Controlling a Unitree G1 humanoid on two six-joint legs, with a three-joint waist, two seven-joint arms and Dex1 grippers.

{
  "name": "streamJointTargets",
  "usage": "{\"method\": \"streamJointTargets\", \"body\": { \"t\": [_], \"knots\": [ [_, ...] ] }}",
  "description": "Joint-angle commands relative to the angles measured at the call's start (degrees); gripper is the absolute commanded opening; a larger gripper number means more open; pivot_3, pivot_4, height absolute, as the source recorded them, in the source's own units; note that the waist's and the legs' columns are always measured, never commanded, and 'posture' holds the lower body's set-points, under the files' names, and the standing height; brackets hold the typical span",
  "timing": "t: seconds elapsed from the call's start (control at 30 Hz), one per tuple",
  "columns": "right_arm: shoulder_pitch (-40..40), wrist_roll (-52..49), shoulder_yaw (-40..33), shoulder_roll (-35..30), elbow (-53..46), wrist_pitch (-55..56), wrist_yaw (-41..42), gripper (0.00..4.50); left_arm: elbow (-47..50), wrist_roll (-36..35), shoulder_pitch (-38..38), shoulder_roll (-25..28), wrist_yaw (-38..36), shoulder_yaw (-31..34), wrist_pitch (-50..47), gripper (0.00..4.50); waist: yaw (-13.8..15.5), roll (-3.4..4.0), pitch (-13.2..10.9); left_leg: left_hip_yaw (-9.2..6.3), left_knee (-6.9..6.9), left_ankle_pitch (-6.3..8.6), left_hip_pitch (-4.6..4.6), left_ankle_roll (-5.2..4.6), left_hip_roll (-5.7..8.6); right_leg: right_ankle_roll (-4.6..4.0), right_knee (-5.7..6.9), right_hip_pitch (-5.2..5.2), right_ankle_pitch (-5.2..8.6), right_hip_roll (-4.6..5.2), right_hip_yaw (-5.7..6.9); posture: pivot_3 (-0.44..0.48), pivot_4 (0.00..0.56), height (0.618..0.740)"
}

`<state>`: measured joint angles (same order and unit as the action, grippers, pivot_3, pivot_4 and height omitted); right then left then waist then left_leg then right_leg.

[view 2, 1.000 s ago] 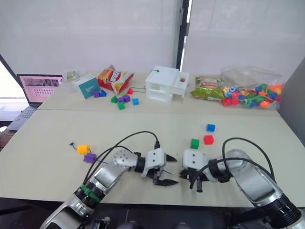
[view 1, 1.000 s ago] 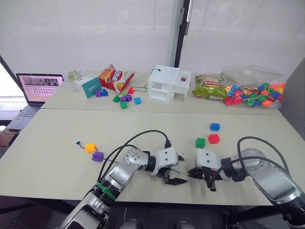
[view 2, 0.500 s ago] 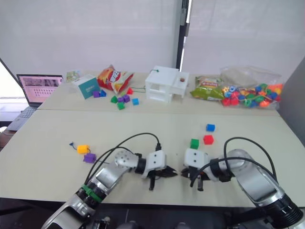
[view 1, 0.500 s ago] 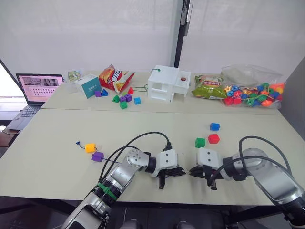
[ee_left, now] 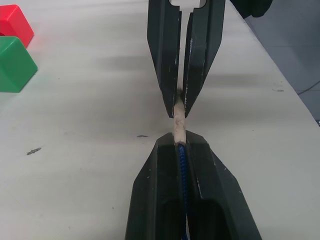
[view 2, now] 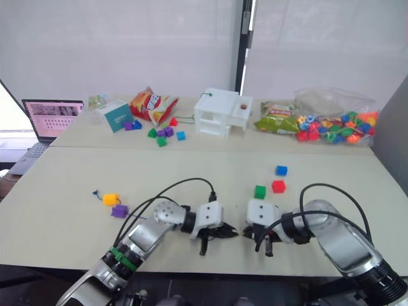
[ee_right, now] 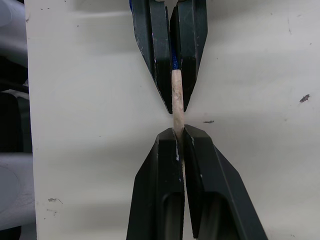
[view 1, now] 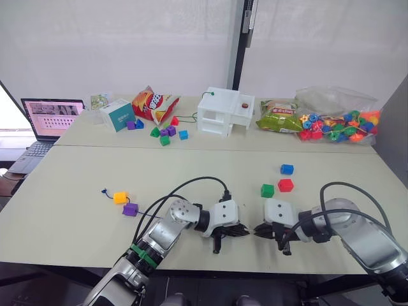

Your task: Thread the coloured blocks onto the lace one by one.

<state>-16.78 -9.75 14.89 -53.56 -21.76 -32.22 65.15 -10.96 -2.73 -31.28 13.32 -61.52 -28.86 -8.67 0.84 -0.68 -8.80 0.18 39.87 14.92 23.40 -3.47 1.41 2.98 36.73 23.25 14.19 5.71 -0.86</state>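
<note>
Dark-blue cord ending in a pale stiff tip, the lace (ee_left: pixel 178 131) is stretched between the two grippers near the front edge of the table (view 1: pixel 76 191). The left gripper (ee_left: pixel 179 145) has its fingers pressed together on the cord where the blue meets the pale tip. The right gripper (ee_right: pixel 178 131) faces it tip to tip, its fingers closed on the far end of that same pale tip, so both hold the lace at once, low over the tabletop.

Further along the lace, toward the robot's left, the yellow-orange block (view 1: pixel 120 197) and the purple block (view 1: pixel 131 209) lie close together. On the right, beyond the right gripper, the green block (view 1: pixel 268 190) and the red block (view 1: pixel 286 185) sit just beside each other, with the blue block (view 1: pixel 287 169) a little farther back.

Along the far side of the table stand a white box (view 1: pixel 225 113), a bag of bright beads (view 1: pixel 338 125), a snack packet (view 1: pixel 153 102) and a laptop (view 1: pixel 44 124).
</note>
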Motion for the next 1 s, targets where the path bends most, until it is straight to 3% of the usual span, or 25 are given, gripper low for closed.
{"method": "streamJointTargets", "body": {
  "t": [0.03, 0.2, 0.3, 0.37, 0.5, 0.6, 0.73, 0.8, 1.0],
  "knots": [
    [0.6, -0.3, -0.1, 0.6, -0.9, 1.1, -0.1, 0.34, 3.2, -1.7, -0.4, 0.2, -0.2, 2.1, 0.1, 0.00, 0.0, 0.00, 0.0, 0.00, 0.00, 0.00, 0.00, 0.00, 0.00, 0.00, 0.00, 0.00, 0.00, 0.00, 0.00, 0.000, 0.150, 0.740],
    [2.5, -2.1, -3.9, 1.7, -2.2, -1.1, -3.1, 2.01, 4.0, -0.8, -0.4, 2.0, -0.5, 1.8, -1.5, 0.00, 0.0, 0.00, 0.0, -0.01, 0.00, 0.00, 0.00, 0.00, 0.00, 0.00, 0.00, -0.01, 0.00, 0.01, 0.01, 0.000, 0.150, 0.740],
    [6.5, -5.7, -11.3, 2.9, -4.4, -5.8, -7.0, 3.01, 4.7, -0.9, 0.1, 3.5, -0.7, 2.1, -1.8, 0.00, 0.2, 0.00, 0.0, -0.02, 0.00, 0.00, 0.01, 0.00, 0.00, 0.00, 0.01, 0.00, 0.00, 0.02, 0.00, 0.000, 0.150, 0.740],
    [9.2, -7.5, -15.4, 3.9, -5.8, -8.2, -9.3, 3.01, 5.4, -1.2, 0.4, 4.2, -0.8, 2.3, -2.2, 0.00, 0.3, 0.00, 0.0, -0.06, 0.00, 0.00, 0.02, 0.00, 0.00, 0.00, 0.01, -0.01, 0.00, 0.02, 0.02, 0.000, 0.150, 0.740],
    [19.1, -10.0, -30.3, 15.3, -9.8, -13.3, -23.0, 3.01, 6.4, -1.7, 0.9, 5.7, -0.8, 3.1, -3.1, 0.00, 0.7, 0.01, 0.0, -0.11, -0.03, 0.00, 0.02, 0.00, -0.01, 0.00, 0.00, -0.02, 0.00, 0.03, 0.02, 0.000, 0.150, 0.740],
    [23.8, -7.3, -33.8, 23.1, -12.3, -12.3, -32.7, 3.01, 7.2, -2.0, 1.3, 6.2, -0.8, 3.6, -3.5, 0.00, 0.8, 0.03, 0.0, -0.10, -0.06, 0.00, 0.02, 0.01, 0.00, 0.00, 0.03, 0.01, 0.00, 0.06, -0.01, 0.000, 0.150, 0.740],
    [25.1, -2.5, -32.4, 32.5, -11.8, -6.9, -44.0, 3.01, 7.8, -2.1, 1.7, 6.4, -0.8, 3.6, -4.1, 0.00, 0.3, 0.08, 0.0, -0.07, -0.06, -0.03, -0.05, 0.05, 0.02, 0.00, 0.08, 0.01, 0.00, 0.05, -0.07, 0.000, 0.150, 0.740],
    [22.0, 0.0, -30.1, 36.7, -7.4, -2.8, -48.8, 3.01, 8.1, -2.1, 2.0, 6.4, -0.7, 3.4, -4.3, 0.00, -0.2, 0.08, 0.0, -0.07, -0.08, -0.04, -0.11, 0.07, 0.02, 0.00, 0.11, -0.01, 0.00, 0.02, -0.07, 0.000, 0.150, 0.740],
    [13.4, 3.4, -27.2, 37.7, 5.0, 3.4, -52.6, 3.01, 8.8, -2.1, 2.2, 6.4, -0.4, 3.1, -4.8, 0.00, -0.5, 0.12, 0.0, -0.02, -0.11, -0.06, -0.15, 0.09, 0.03, -0.01, 0.15, 0.01, 0.00, -0.06, -0.08, 0.000, 0.150, 0.740]
  ]
}}
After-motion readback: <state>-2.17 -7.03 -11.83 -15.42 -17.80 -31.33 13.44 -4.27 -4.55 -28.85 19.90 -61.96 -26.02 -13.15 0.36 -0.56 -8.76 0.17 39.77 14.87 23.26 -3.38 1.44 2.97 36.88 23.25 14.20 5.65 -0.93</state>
